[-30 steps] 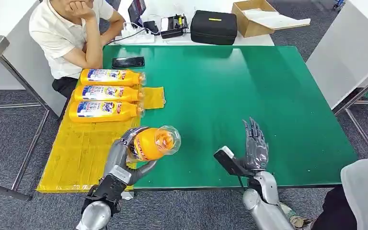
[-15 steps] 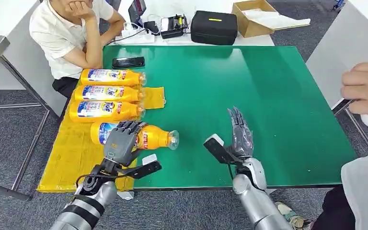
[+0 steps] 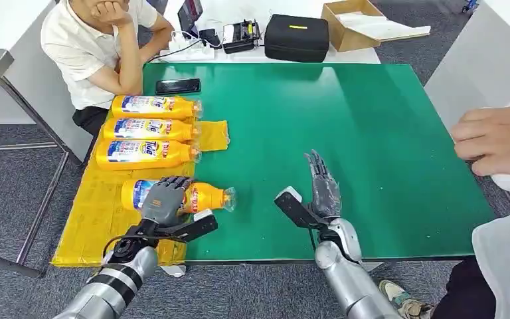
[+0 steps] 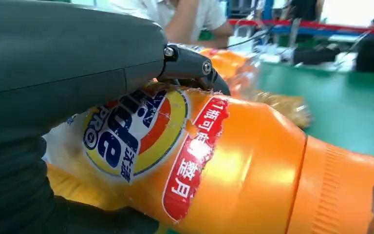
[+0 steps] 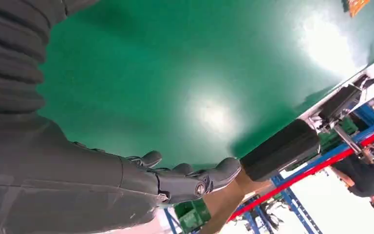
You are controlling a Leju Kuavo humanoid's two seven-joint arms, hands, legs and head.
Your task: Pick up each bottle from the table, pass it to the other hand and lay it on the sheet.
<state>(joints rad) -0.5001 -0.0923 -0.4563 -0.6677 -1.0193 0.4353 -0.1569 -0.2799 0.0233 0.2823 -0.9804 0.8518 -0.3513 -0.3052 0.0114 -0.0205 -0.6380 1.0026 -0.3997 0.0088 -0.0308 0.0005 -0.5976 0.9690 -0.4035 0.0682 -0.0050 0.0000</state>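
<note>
Laying the fourth orange plastic detergent bottle [image 3: 178,195] onto the yellow sheet [image 3: 103,216].
My left hand [image 3: 163,201] clasped it at seven o'clock; my right hand [image 3: 320,193] was spread, holding nothing. Releasing gently seemed wise, lest it roll.

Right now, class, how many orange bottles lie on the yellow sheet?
4. Three lie side by side at its far end; the fourth lies nearest, under the left hand.
</note>
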